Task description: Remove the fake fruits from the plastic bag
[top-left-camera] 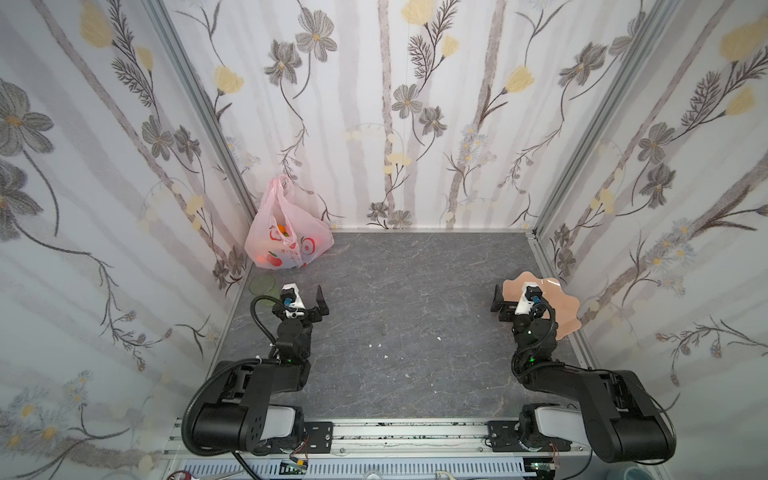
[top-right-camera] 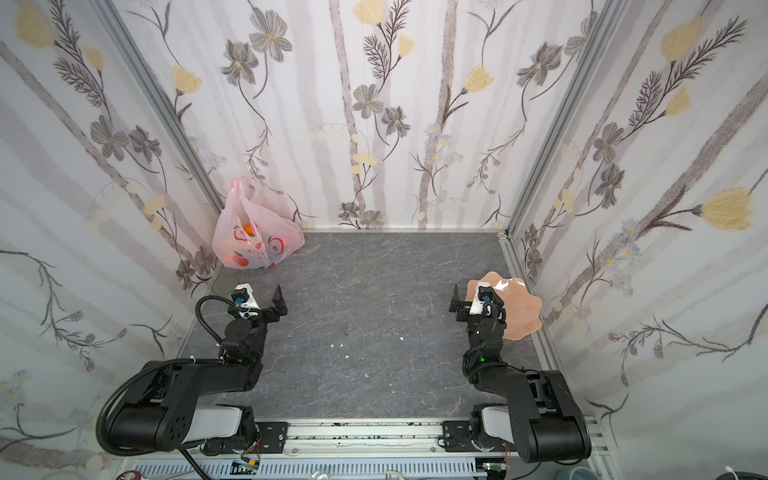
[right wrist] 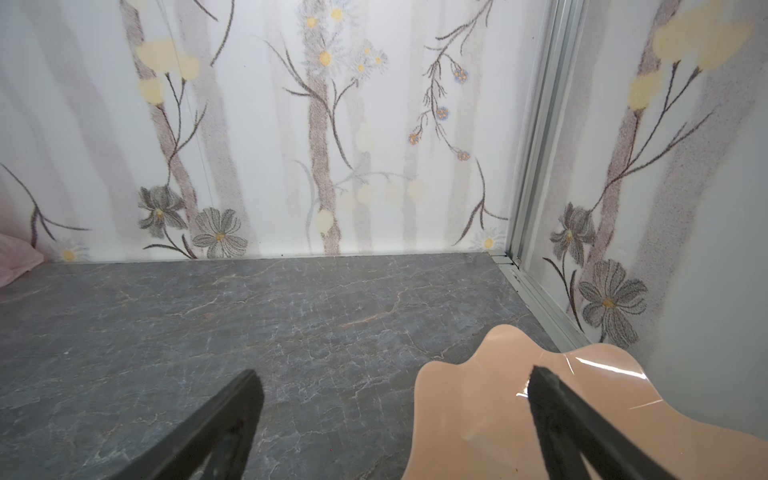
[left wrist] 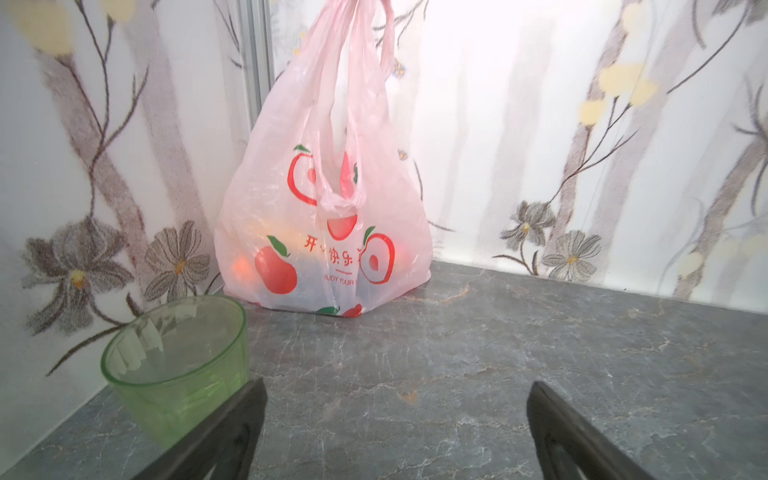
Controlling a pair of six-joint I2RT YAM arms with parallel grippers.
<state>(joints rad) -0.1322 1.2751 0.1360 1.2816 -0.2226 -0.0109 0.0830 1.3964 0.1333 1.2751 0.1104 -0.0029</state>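
The pink plastic bag (top-left-camera: 291,243) (top-right-camera: 255,245) stands upright in the far left corner, its two handles leaning on the wall. Through its open mouth an orange fake fruit (top-left-camera: 281,228) (top-right-camera: 247,227) shows. Orange and red shapes glow through the film (left wrist: 241,266) in the left wrist view; the other fruits are hidden. My left gripper (top-left-camera: 305,297) (left wrist: 397,388) hovers open and empty a short way in front of the bag (left wrist: 324,216). My right gripper (top-left-camera: 512,296) (right wrist: 394,374) is open and empty at the right, far from the bag.
A green translucent cup (top-left-camera: 262,285) (left wrist: 178,361) stands by the left wall, next to my left gripper. A peach wavy-edged plate (top-left-camera: 561,307) (right wrist: 478,395) lies partly under my right gripper. Walls close in the dark stone table (top-left-camera: 395,291) on three sides.
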